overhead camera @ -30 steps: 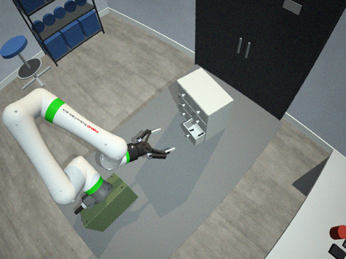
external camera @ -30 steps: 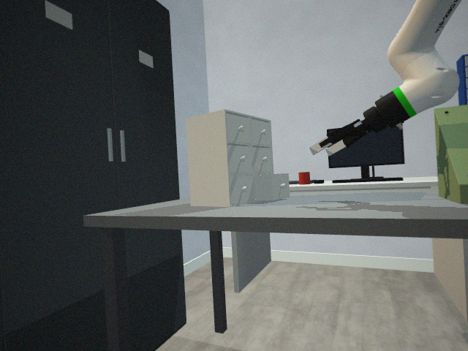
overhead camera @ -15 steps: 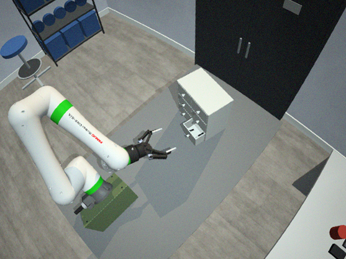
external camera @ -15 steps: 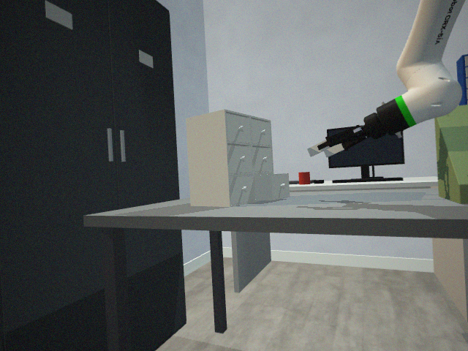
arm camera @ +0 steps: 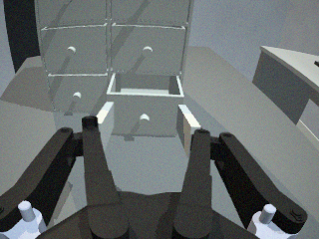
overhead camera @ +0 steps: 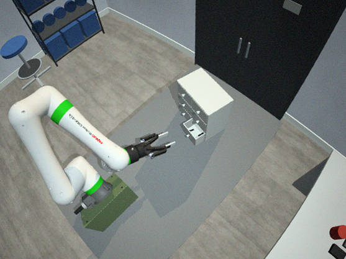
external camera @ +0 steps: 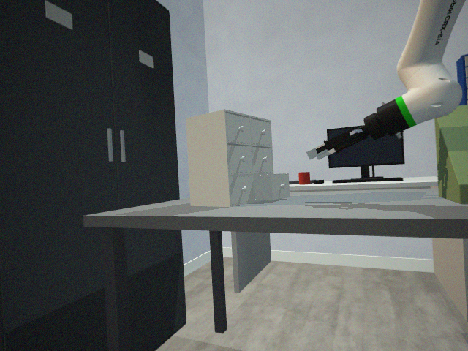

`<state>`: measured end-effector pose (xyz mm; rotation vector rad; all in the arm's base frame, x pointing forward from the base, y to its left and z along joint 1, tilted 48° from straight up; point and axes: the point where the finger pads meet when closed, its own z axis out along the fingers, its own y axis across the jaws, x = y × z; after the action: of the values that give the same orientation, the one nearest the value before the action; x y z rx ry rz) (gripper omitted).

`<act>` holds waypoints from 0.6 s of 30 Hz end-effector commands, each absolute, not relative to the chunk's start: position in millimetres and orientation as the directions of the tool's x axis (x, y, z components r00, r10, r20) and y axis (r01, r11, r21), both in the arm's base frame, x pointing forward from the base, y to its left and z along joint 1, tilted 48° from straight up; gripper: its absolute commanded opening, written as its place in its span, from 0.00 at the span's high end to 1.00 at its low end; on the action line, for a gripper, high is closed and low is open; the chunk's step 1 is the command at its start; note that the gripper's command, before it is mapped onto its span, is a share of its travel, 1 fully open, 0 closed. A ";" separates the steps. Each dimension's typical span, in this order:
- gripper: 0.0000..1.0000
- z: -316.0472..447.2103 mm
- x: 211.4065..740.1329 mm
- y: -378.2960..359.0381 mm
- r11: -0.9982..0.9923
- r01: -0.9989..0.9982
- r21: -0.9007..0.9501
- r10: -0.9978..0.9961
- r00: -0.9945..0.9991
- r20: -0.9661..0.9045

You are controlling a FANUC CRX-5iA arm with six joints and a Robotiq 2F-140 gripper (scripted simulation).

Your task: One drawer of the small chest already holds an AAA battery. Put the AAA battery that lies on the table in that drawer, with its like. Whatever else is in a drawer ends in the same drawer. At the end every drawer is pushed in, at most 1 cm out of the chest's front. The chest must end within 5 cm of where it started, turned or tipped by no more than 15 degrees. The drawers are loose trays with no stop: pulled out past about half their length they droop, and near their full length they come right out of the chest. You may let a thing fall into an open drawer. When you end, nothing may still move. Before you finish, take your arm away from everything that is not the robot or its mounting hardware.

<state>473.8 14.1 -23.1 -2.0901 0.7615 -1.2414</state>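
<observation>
above counter [overhead camera: 173, 186], hand [overhead camera: 168, 139] half-narrowed, nothing between fingers. open drawer [overhead camera: 191, 137], bottom right of chest [overhead camera: 204, 93], sits at 3 o'clock from hand in top view. likely step: push drawer in; go low, square to front, slow, so chest stays put. aaa battery not seen on counter; two dark specks in drawer, too small to tell.
</observation>
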 end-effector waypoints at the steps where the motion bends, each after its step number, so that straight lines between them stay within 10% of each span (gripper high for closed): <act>1: 1.00 -23.1 473.9 13.8 -0.665 -0.176 -0.726 -0.721 0.402 0.564; 18: 1.00 -26.3 476.2 16.7 -0.665 -0.176 -0.726 -0.721 0.402 0.564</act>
<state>474.7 15.8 -25.0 -2.0901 0.7618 -1.2393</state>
